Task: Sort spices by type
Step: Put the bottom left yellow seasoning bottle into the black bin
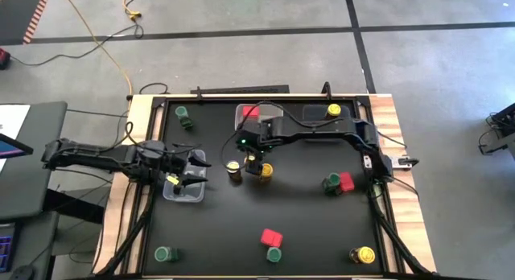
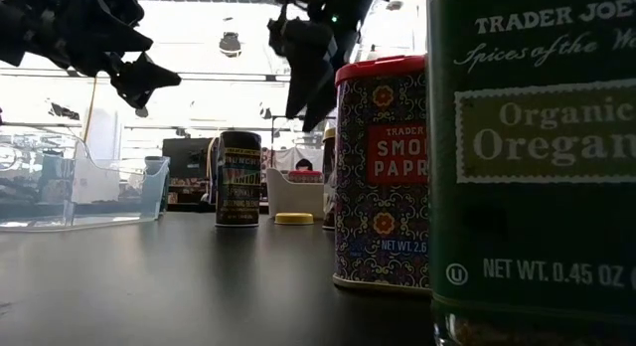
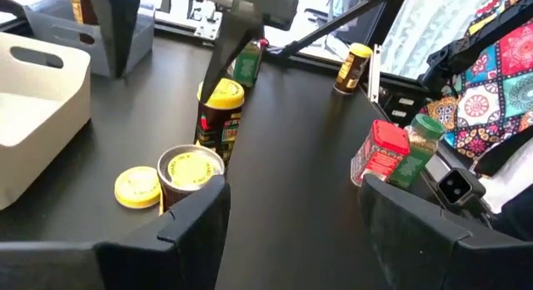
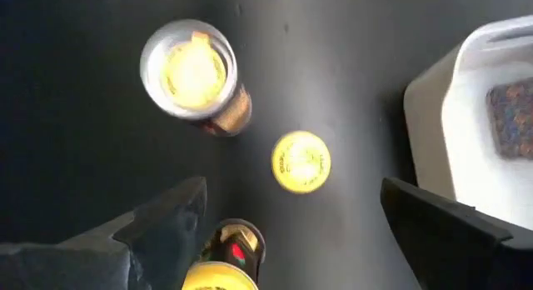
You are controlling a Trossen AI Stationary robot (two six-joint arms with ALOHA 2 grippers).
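From above, my right gripper (image 1: 256, 162) hangs mid-table, directly over a yellow-lidded jar (image 1: 264, 170), with an uncapped jar (image 1: 234, 171) just beside it. I judge these jars light, rigid and slick-sided, so I should pinch the round body just under the cap, not the cap itself, which can evidently come off. My left gripper (image 1: 187, 169) waits over a clear tray (image 1: 183, 191) at the table's left edge.

At table level, my right gripper (image 2: 310, 83) hangs above the table, touching nothing.

Past my left fingers, the capped jar (image 3: 220, 115) stands upright ahead, the open jar (image 3: 188, 175) and a loose yellow lid (image 3: 137, 187) nearer. My left jaws stand partly apart, empty.

Looking down my right wrist, my jaws are spread wide and empty. The capped jar (image 4: 223, 263) sits between them, the loose lid (image 4: 301, 162) and open jar (image 4: 193, 75) beyond.
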